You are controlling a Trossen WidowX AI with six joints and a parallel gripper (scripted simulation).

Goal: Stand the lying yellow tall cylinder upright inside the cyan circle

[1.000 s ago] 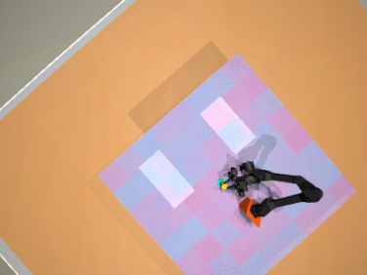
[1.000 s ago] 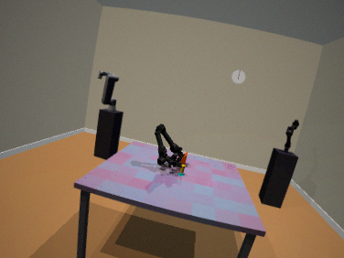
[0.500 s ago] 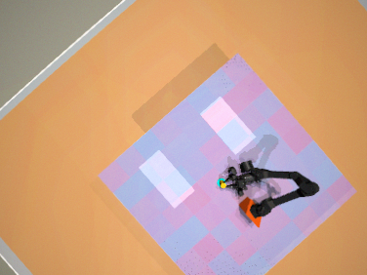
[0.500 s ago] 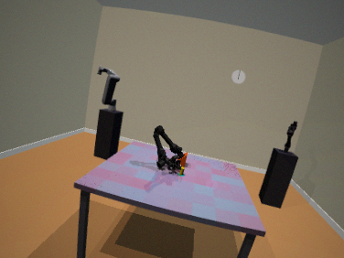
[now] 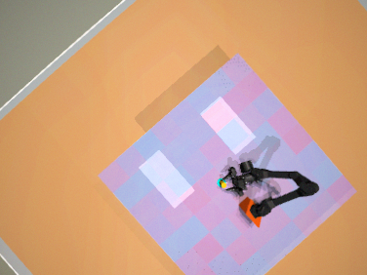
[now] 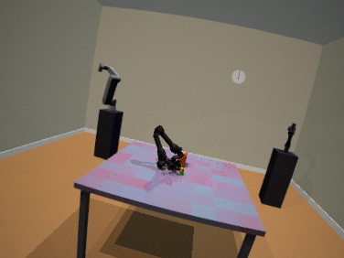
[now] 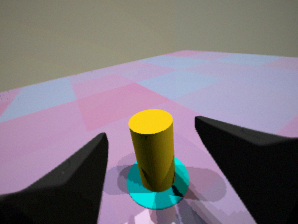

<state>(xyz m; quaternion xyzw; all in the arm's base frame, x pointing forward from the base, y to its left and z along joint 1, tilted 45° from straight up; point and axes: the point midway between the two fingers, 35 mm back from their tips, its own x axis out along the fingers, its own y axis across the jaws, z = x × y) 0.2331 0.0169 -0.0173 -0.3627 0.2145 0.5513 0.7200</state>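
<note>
The yellow tall cylinder [image 5: 224, 185] [image 6: 181, 171] [image 7: 154, 150] stands upright. Its base rests inside the cyan circle [image 5: 220, 181] [image 7: 135, 182], with cyan showing around the base in the wrist view. My gripper [image 5: 228, 183] [image 7: 151, 127] is open, with one finger on each side of the cylinder. Gaps show between the cylinder and both fingers in the wrist view, so nothing is held. The lower parts of the fingers run out of the wrist frame.
An orange block-like object [image 5: 246, 206] [image 6: 184, 159] is close beside the arm's base. The patchwork table [image 5: 205, 244] [image 6: 137, 192] has bright patches of light on it. Two other arms stand on dark pedestals [image 6: 108, 133] [image 6: 278, 176] beyond the table.
</note>
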